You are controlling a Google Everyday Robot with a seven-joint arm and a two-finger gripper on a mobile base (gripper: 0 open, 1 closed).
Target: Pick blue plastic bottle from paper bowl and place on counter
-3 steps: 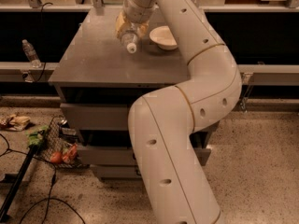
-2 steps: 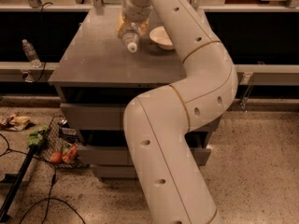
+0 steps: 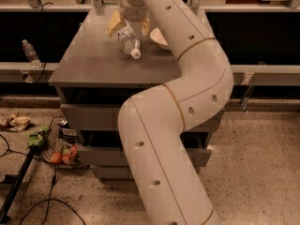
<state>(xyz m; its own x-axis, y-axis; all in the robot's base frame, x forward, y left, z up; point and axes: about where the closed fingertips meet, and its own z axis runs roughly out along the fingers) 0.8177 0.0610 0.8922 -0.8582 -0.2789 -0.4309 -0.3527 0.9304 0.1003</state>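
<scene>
The blue plastic bottle (image 3: 128, 40) lies on the grey counter (image 3: 89, 60), just left of the paper bowl (image 3: 158, 39), with its white cap pointing toward the front edge. The bowl is off-white and partly hidden behind my arm. My gripper (image 3: 130, 26) hangs over the bottle's far end. Its yellow fingers (image 3: 114, 22) are spread to either side of the bottle, which rests on the counter between them.
My white arm crosses the counter's right half and hides the drawers there. A smaller clear bottle (image 3: 30, 52) stands on a rail at the left. A net bag with red items (image 3: 58, 151) and cables lie on the floor at the left.
The gripper has shifted slightly left. The bottle's cap end has dropped lower and closer to the front, and it now rests on the counter.
</scene>
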